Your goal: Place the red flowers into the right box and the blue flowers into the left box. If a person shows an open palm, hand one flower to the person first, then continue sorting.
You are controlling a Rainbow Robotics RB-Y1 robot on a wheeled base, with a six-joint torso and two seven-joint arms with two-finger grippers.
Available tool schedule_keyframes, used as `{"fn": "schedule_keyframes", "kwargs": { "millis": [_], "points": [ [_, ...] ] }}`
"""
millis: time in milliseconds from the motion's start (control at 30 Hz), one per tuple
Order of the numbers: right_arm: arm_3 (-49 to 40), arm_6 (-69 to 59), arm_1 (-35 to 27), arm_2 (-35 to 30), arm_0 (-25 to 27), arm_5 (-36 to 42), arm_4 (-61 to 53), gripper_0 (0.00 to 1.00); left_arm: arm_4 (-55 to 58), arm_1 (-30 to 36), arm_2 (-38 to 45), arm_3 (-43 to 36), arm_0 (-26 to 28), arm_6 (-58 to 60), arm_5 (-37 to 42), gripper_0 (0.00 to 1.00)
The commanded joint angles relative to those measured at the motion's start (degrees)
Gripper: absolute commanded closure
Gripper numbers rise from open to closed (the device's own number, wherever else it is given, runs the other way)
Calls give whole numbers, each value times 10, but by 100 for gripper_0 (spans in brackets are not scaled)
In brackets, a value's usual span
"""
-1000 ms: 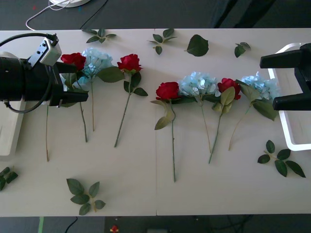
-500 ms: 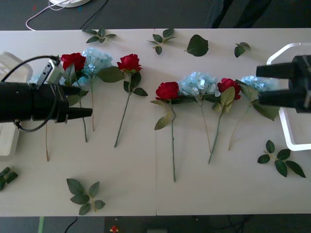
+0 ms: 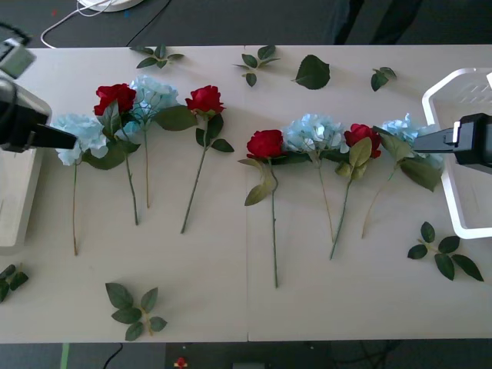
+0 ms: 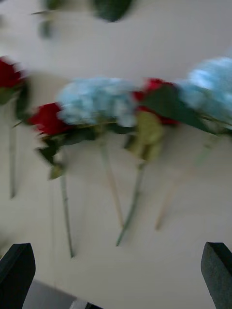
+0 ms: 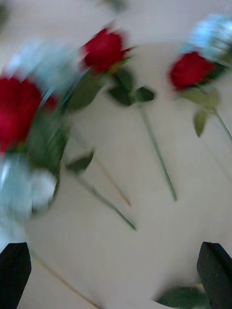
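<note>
left gripper (image 3: 65,141): far left of frame, spread, empty, poised by blue flowers (image 3: 81,133) nearest left box (image 3: 15,207) | right gripper (image 3: 430,142): far right, spread, empty, over right box (image 3: 450,88) edge | red flowers (image 3: 265,144): mid-table row, unsorted

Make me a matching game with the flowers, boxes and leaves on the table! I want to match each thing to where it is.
Things:
1. right box
2. left box
3. leftmost blue flower
4. big single leaf

Places:
A. far edge of the table, right of the middle
B. table's left edge
C. just beside the left gripper
D. table's right edge, behind the right gripper

Pairs: 1-D, 2-B, 3-C, 4-A
</note>
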Motion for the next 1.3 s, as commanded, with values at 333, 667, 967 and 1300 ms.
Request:
{"fn": "schedule_keyframes", "kwargs": {
  "millis": [333,667,967,1300],
  "points": [
    [93,-116,0,167,-81,-50,207,0,32,63,-189,62,-25,13,-90,0],
    [189,-186,40,296,-166,-91,316,0,69,-22,-316,168,-115,21,-133,0],
    [289,-195,67,382,-228,-152,334,0,174,-130,-508,276,-265,37,-204,0],
    [359,-205,81,470,-269,-225,334,0,227,-185,-629,294,-312,48,-284,0]
  ]
}}
